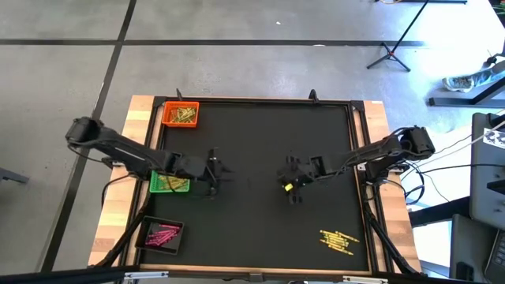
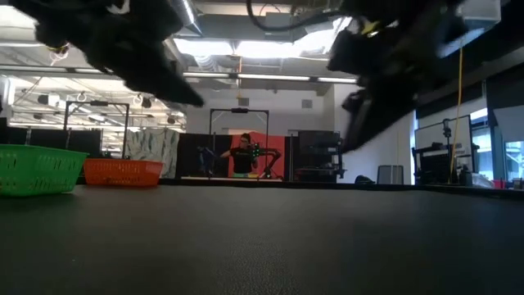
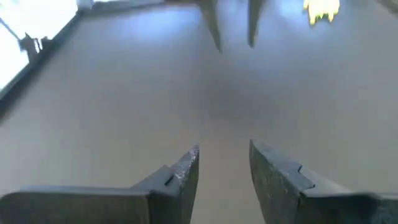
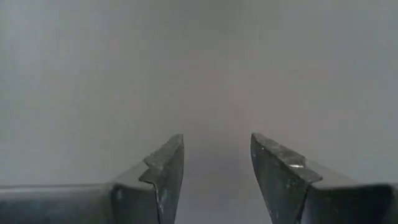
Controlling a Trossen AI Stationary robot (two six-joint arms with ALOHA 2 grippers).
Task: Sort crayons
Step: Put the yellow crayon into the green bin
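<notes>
High view: my left gripper (image 1: 215,173) and right gripper (image 1: 293,188) hovered open, empty, mid-mat. Risk: the loose yellow crayons (image 1: 338,241) could scatter if I approached clumsily.

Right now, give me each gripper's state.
Left gripper: open, holding nothing.
Right gripper: open, holding nothing.

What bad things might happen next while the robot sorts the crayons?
1. The two arms are close at mid-table: the left gripper and the right gripper, both open and empty, might bump each other.
2. The loose yellow crayons lie near the table's front right corner, so a clumsy push might roll some off the edge.
3. The green tray sits right beside the left arm, which might knock it.
</notes>
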